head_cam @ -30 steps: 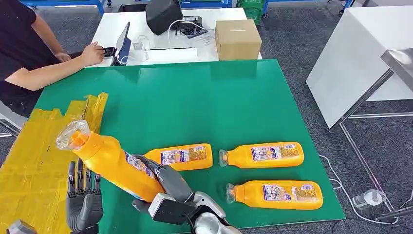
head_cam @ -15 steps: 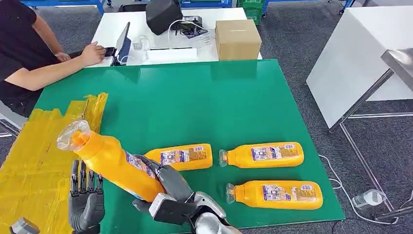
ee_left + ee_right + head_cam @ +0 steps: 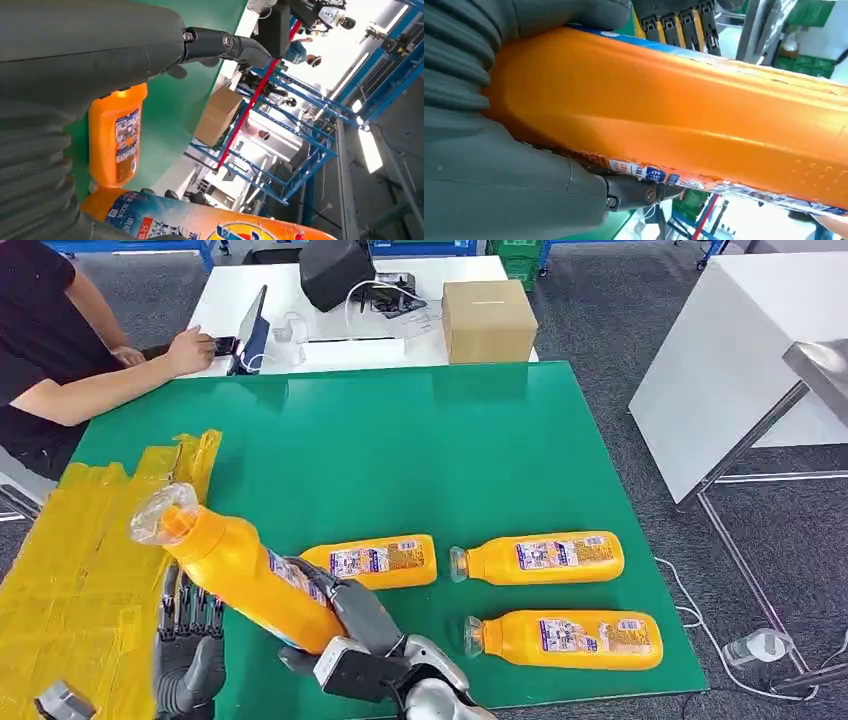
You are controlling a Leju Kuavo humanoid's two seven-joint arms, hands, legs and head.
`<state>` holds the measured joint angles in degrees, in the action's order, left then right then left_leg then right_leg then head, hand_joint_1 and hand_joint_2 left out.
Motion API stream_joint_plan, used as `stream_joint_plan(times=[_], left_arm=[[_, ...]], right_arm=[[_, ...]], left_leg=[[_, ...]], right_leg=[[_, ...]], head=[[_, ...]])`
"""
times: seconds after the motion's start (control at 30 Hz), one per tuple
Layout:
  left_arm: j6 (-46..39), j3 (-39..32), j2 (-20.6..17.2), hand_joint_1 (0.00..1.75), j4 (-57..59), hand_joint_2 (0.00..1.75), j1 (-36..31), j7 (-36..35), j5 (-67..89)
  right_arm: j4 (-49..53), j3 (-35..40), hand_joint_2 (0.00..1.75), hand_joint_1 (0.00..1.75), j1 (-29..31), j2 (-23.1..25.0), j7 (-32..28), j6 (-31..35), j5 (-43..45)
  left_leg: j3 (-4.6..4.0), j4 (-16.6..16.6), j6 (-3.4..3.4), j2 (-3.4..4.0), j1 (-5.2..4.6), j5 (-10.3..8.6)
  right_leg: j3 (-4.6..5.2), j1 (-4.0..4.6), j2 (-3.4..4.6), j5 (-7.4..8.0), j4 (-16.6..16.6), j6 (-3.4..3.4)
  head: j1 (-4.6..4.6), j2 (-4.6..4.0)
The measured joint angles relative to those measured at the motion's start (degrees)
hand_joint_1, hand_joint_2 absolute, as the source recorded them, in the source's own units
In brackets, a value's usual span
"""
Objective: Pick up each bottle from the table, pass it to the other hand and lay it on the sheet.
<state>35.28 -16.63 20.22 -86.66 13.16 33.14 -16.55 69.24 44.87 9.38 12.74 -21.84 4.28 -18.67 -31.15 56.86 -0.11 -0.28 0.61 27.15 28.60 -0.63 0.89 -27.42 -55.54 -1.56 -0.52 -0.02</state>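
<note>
Right hand [image 3: 345, 625]: fingers wrapped around the lower body of an orange plastic bottle with a clear cap and printed label [image 3: 240, 575], holding it tilted, cap end raised and pointing toward the robot's left, above the near-left part of the green counter [image 3: 420, 450]. Right wrist view confirms the grasp: grey thumb under the bottle, orange body pressed against the palm.

Left hand [image 3: 188, 650]: palm up, dark fingers [image 3: 185, 608] spread and extended upward just below the held bottle's upper body, gripping nothing (contact with the bottle cannot be judged from the head view). In the left wrist view, the labelled side of the held bottle lies close by the hand.

Crinkled yellow sheet [image 3: 90, 570] covers the counter's left edge; the held bottle's cap hangs over its border.

3 more orange bottles lie flat on the counter: 1 just beyond the right hand [image 3: 375, 560], 1 to its right [image 3: 540, 557], 1 nearer the front edge [image 3: 565, 638].

Beyond: white desk [image 3: 330, 300] with a cardboard box [image 3: 487, 320]; a seated person's arm [image 3: 110, 385] rests on it.
</note>
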Motion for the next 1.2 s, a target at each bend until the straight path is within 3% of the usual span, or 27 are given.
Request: stream_joint_plan(times=[0.33,0.5,0.73,0.9,1.1,1.13,1.2], left_arm=[[-1.56,2.56,0.11,0.00,-1.40,1.75,1.00,0.04,0.94],[-8.90,10.30,0.15,0.00,-1.59,1.75,0.98,0.09,2.19],[-11.10,17.79,0.17,0.00,-0.26,1.75,-0.64,1.14,2.58],[-10.09,17.53,-0.15,0.00,-0.55,1.75,0.58,2.19,0.83],[-3.83,11.17,-0.79,0.00,-1.35,1.75,2.24,1.99,-0.37],[-3.39,10.40,-0.79,0.00,-1.35,0.00,2.35,1.95,-0.42],[-2.54,9.27,-0.79,0.00,-1.38,0.00,2.38,1.84,-0.39]], right_arm=[[0.90,-0.85,1.75,1.75,-1.10,-0.39,0.04,0.92,-0.59],[7.76,-3.67,1.75,1.75,-7.59,-4.09,0.15,2.32,-2.89],[14.52,-5.07,1.75,1.75,-13.89,-7.61,0.74,3.56,-3.80],[14.36,-5.03,1.75,1.75,-12.56,-7.04,0.70,0.96,-4.11],[8.92,-3.87,1.75,1.75,-6.07,-2.95,0.55,-0.46,-3.37],[8.39,-3.67,1.75,1.75,-5.55,-2.49,0.55,-0.50,-3.15],[7.48,-3.35,1.75,1.75,-4.62,-2.01,0.55,-0.50,-2.80]], left_leg=[[0.02,0.01,0.00,0.00,0.00,0.00],[-0.23,0.05,0.04,-0.17,-0.12,0.00],[-0.29,0.06,0.08,-0.07,-0.14,0.00],[-0.33,0.03,0.07,-0.04,-0.06,0.00],[-0.31,0.03,0.07,-0.06,0.03,-0.06],[-0.32,0.03,0.07,-0.06,0.02,-0.06],[-0.33,0.03,0.07,-0.06,0.02,-0.06]], right_leg=[[0.05,0.00,-0.01,0.00,0.01,0.00],[0.26,-0.10,-0.15,0.02,0.02,-0.03],[0.25,-0.13,-0.13,0.03,0.02,-0.06],[0.24,-0.03,-0.11,0.03,-0.01,-0.06],[0.23,0.01,-0.14,0.03,-0.02,-0.05],[0.23,0.01,-0.15,0.03,-0.02,-0.05],[0.23,0.01,-0.15,0.03,-0.03,-0.05]], head=[[0.00,0.00],[0.07,0.00],[-0.07,0.00],[-0.09,0.00],[-0.09,0.00],[-0.07,0.00],[-0.04,0.00]])
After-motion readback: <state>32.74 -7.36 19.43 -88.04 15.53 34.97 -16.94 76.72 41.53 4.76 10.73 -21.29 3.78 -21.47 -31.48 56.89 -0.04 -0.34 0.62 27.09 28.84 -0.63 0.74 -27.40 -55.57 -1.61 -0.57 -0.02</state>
